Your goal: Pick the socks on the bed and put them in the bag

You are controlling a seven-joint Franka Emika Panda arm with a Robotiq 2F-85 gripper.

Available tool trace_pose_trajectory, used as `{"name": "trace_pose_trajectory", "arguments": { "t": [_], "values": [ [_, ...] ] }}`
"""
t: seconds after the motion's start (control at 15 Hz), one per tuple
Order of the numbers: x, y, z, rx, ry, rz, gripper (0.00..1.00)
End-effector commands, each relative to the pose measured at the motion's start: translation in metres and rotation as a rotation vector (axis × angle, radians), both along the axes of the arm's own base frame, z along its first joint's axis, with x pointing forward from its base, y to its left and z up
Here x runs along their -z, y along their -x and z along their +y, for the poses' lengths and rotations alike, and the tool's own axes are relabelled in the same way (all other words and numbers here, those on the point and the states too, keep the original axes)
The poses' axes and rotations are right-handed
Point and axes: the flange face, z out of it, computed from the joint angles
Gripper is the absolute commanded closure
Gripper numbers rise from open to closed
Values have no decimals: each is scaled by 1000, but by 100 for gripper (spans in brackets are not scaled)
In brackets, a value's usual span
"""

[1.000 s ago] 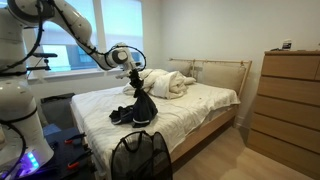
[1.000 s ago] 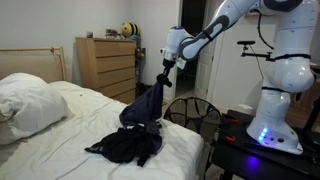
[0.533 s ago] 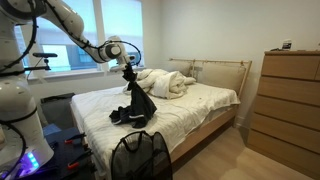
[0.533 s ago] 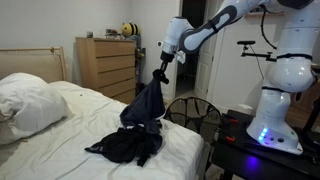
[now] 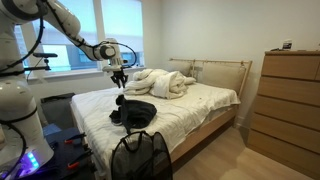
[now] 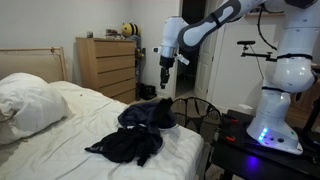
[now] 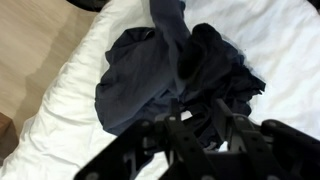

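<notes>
Tool point(image 6: 165, 86) hangs up high over the bed point(image 5: 205, 100), pointing down, w/ nothing in it. Its jaws are partly open; can't tell if they're moving.

Bed is the desk here: big, w/ a white sheet & a white duvet point(image 5: 165, 82) bunched at the head end. Bag point(image 5: 140, 155) is the black mesh one on the floor, just beside the bed edge, mouth up. Dark clothes pile point(image 6: 140, 130) lies on the sheet near that edge, below the tool & not touching it. Can't pick out socks in the pile, so they may be part of it or hidden.

What could go wrong:
- Tool may come down & pinch only a thin fold, so the cloth slips out on the way to the bag.
- It may grab the white sheet w/ the cloth & drag it along.
- A big floppy piece could hang over the bag rim & fall on the floor.

Pile's long side, in an exterior view, runs approx 8 o'clock to 2 o'clock. In wrist view a narrow strip point(image 7: 165, 20) sticks out to 12 o'clock.
</notes>
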Motion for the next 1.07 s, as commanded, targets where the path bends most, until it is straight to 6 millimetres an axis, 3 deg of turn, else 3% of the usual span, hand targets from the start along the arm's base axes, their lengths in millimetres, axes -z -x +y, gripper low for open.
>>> {"name": "trace_pose_trajectory", "arguments": {
  "t": [0.0, 0.27, 0.67, 1.0],
  "values": [
    [-2, -4, -14, -2, 16, 31, 27],
    [14, -9, -36, 42, 25, 92, 1],
    [66, 2, -59, 9, 6, 416, 0],
    [105, 8, -60, -9, 23, 463, 0]
  ]
}}
